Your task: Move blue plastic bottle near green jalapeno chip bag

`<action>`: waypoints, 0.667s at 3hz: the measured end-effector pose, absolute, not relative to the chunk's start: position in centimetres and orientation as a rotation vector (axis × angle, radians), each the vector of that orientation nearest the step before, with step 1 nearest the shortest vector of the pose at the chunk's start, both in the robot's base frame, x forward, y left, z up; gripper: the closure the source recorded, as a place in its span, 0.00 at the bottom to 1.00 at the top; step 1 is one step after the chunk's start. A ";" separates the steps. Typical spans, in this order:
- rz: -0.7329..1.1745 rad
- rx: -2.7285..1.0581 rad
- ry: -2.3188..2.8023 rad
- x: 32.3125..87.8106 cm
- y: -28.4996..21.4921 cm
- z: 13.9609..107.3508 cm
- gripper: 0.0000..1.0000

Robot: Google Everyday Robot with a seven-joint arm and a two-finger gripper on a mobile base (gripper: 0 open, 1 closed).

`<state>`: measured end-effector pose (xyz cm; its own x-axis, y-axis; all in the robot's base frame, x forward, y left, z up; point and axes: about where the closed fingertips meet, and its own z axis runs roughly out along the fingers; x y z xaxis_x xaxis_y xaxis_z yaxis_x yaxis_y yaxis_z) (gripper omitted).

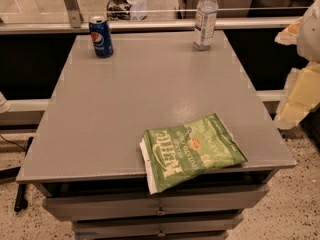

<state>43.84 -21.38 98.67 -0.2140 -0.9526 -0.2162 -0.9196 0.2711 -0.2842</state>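
Note:
The blue plastic bottle stands upright at the far right corner of the grey table; it is clear and faintly bluish, with a white cap and a white label. The green jalapeno chip bag lies flat at the near right of the table, and its lower corner hangs over the front edge. My gripper shows as pale yellow and white shapes at the right edge of the view. It is beyond the table's right side, apart from both the bottle and the bag, and holds nothing that I can see.
A dark-blue Pepsi can stands at the far left of the table. A rail and glass panel run behind the table. Drawers sit under the front edge. Speckled floor lies at both sides.

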 end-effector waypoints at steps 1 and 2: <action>-0.133 -1.705 2.203 43.8 -21.4 98.7 0.00; -0.134 -1.638 2.198 45.9 -21.6 97.7 0.00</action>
